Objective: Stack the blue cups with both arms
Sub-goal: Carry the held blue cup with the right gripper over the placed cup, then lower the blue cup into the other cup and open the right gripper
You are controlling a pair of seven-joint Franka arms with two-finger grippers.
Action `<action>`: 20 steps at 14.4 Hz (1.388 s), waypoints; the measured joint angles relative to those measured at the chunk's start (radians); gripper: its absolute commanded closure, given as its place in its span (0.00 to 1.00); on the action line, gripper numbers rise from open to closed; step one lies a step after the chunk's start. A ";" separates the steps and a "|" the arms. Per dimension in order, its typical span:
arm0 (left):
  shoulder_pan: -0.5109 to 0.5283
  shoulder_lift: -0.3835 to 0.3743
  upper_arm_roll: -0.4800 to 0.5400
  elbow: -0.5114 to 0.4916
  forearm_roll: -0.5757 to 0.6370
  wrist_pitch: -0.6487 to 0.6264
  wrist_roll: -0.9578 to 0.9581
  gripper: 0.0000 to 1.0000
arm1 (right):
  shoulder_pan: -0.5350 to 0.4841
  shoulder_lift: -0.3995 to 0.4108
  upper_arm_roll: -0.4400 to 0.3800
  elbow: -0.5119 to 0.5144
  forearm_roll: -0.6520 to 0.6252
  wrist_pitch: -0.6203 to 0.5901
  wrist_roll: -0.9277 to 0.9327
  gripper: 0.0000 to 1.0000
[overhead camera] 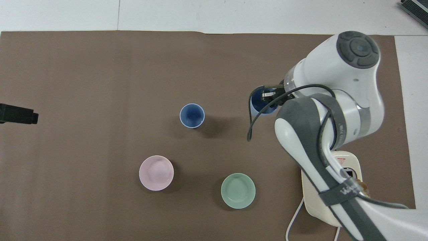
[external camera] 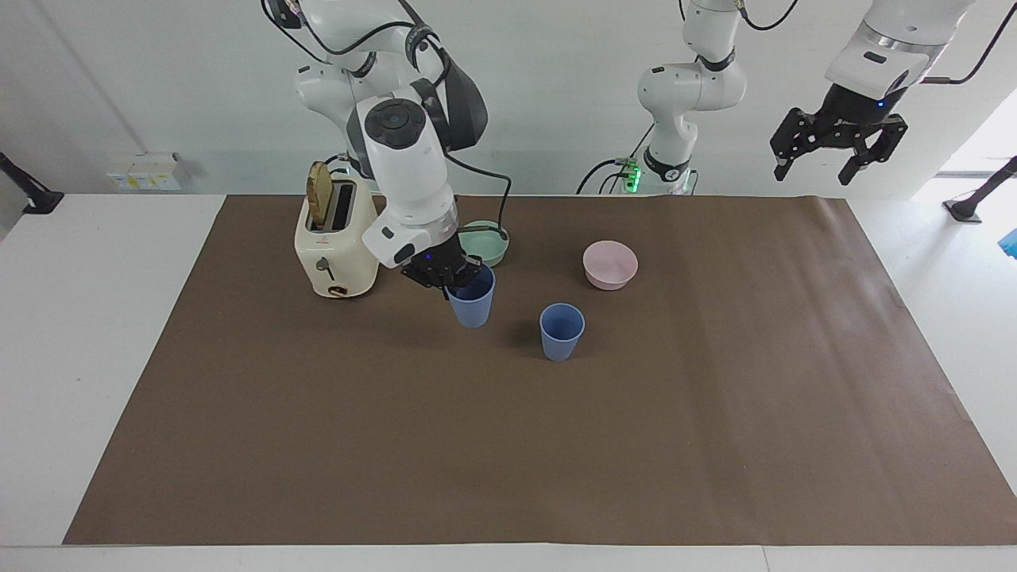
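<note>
One blue cup (external camera: 562, 331) (overhead camera: 192, 115) stands upright on the brown mat near the table's middle. The second blue cup (external camera: 472, 304) (overhead camera: 261, 104) hangs upright a little above the mat, beside the standing one, toward the right arm's end. My right gripper (external camera: 455, 277) (overhead camera: 268, 96) is shut on its rim, one finger inside the cup. My left gripper (external camera: 813, 168) (overhead camera: 17, 114) waits open and empty, high over the left arm's end of the table.
A cream toaster (external camera: 336, 242) (overhead camera: 318, 203) with bread in a slot stands at the right arm's end. A green bowl (external camera: 494, 245) (overhead camera: 238, 190) and a pink bowl (external camera: 610, 264) (overhead camera: 156, 172) sit nearer to the robots than the cups.
</note>
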 measured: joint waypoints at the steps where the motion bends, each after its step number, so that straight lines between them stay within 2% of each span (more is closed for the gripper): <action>1: 0.000 0.000 0.000 0.000 0.000 0.000 0.000 0.00 | 0.006 0.005 0.000 0.010 0.000 0.000 0.004 1.00; 9: 0.003 0.000 0.000 0.000 0.000 -0.001 0.000 0.00 | 0.094 0.057 0.004 0.130 0.001 0.014 0.060 1.00; 16: 0.003 0.000 0.000 0.000 0.000 -0.001 0.000 0.00 | 0.151 0.133 0.028 0.138 0.002 0.098 0.066 1.00; 20: 0.003 0.000 0.000 0.000 0.000 -0.001 0.000 0.00 | 0.162 0.162 0.028 0.142 0.001 0.105 0.066 1.00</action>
